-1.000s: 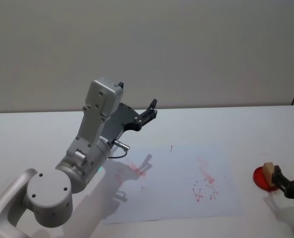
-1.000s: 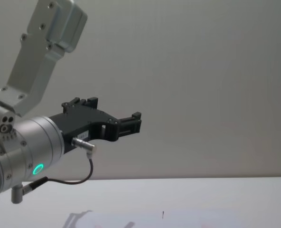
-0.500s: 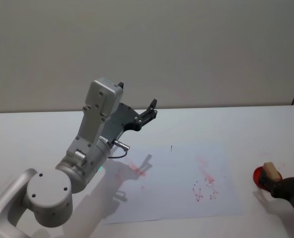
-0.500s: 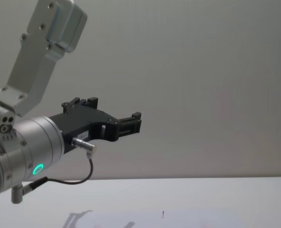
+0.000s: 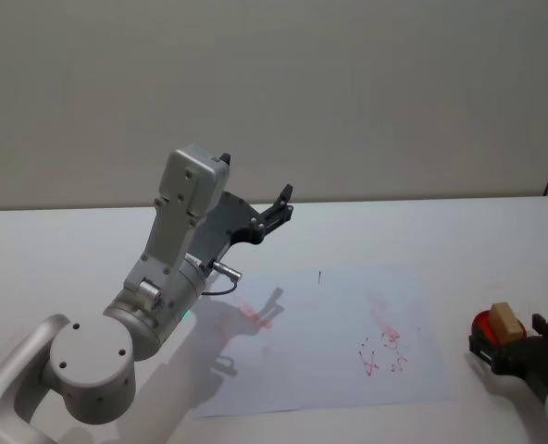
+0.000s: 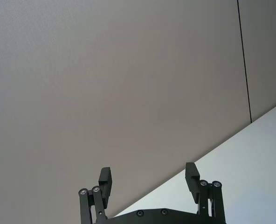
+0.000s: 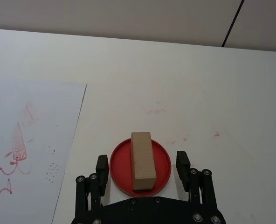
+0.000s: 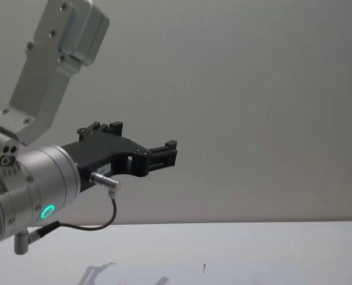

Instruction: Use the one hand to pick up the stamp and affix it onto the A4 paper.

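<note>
The stamp [image 5: 504, 321], a tan wooden block, lies on a round red ink pad [image 5: 480, 326] to the right of the A4 paper [image 5: 330, 333], which bears faint red marks. My right gripper [image 5: 510, 339] is low over the pad and open. In the right wrist view its fingers [image 7: 102, 165] stand either side of the stamp [image 7: 143, 160], clear of it, with the pad [image 7: 163, 163] beneath and the paper [image 7: 31, 140] off to the side. My left gripper [image 5: 281, 199] is raised above the table, open and empty [image 6: 149, 175], and also shows in the chest view [image 8: 170, 151].
The white tabletop [image 5: 441, 231] runs back to a plain wall. The big silver left arm [image 5: 163, 287] stands over the paper's left edge and throws a shadow on it. Faint red smudges [image 7: 154, 111] mark the table beyond the pad.
My right gripper has shifted and turned beside the pad, so its fingers now straddle the stamp. The stamp stays on the red pad. The left arm has not moved.
</note>
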